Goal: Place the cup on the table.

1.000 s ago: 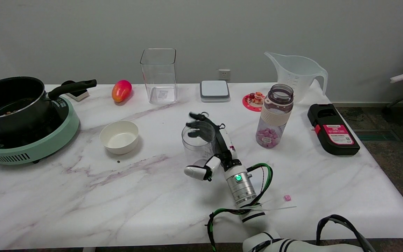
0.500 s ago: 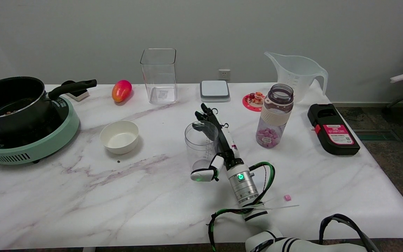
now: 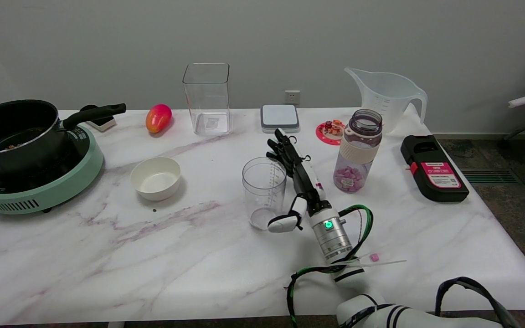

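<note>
The cup (image 3: 264, 192) stands upright on the table (image 3: 107, 255), near its centre, resting on its own base. The robot hand (image 3: 296, 180), at the cup's 3 o'clock, is spread and empty, leaving the placement unsupported.

The clear cup (image 3: 264, 191) stands upright on the surface (image 3: 107, 255). The right hand (image 3: 296, 182) is just beside it, fingers (image 3: 280, 146) straight and apart.

one cup (image 3: 264, 192), one bowl (image 3: 155, 178), one bottle (image 3: 358, 151), one jug (image 3: 388, 100)
</note>
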Robot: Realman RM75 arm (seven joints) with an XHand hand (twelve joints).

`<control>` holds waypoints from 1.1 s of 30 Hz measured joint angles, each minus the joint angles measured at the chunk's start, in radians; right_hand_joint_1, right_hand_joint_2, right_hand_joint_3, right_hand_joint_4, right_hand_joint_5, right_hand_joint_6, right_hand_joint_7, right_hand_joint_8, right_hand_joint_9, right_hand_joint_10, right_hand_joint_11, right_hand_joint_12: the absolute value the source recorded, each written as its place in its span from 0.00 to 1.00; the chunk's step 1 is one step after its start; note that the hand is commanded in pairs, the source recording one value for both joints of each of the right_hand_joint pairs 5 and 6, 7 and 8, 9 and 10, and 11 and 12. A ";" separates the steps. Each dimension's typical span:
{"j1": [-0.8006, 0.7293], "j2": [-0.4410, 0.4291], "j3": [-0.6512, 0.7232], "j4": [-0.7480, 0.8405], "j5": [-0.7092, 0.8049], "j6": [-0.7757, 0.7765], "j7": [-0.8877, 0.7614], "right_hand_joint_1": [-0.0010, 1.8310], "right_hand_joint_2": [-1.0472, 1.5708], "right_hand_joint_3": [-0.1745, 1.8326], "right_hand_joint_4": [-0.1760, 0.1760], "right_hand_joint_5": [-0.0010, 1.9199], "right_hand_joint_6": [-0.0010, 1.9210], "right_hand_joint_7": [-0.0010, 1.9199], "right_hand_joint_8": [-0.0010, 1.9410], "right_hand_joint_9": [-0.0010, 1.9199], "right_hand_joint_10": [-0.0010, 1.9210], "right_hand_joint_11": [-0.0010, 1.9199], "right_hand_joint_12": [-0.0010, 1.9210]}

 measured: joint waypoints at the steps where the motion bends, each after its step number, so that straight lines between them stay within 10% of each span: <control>1: -0.006 0.008 0.004 0.011 0.001 -0.003 0.000 0.61 0.13 0.49 0.50 0.14 0.14 0.15 0.15 0.09 0.09 0.16 0.16; 10: -0.081 0.074 0.055 0.106 0.004 -0.026 0.001 0.61 0.19 0.54 0.50 0.56 0.56 0.19 0.19 0.15 0.15 0.18 0.18; 33: -0.256 0.176 0.110 0.269 0.030 0.032 0.032 0.63 0.26 0.57 0.50 0.48 0.48 0.41 0.40 0.41 0.41 0.26 0.26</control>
